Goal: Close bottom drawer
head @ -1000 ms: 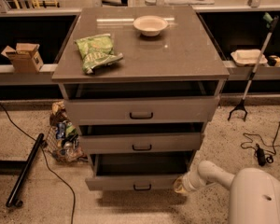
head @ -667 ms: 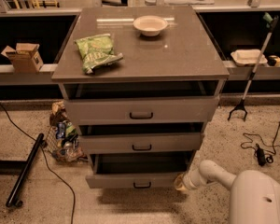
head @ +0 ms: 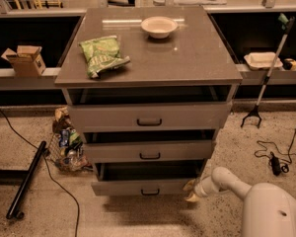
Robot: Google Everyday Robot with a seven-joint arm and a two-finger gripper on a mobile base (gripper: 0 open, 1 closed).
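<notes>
Item: arm (head: 237, 189), white. We record it entering from the lower right corner, forearm angled up and left, low above the floor.

Item: gripper (head: 191, 191), at the right end of the bottom drawer's front; contact and how far the claw is open we cannot tell.

Item: bottom drawer (head: 138, 186), lowest of three, standing partly pulled out. Its long axis runs left to right, parallel to the cabinet top's (head: 197, 58) front edge, and its front faces us.
</notes>
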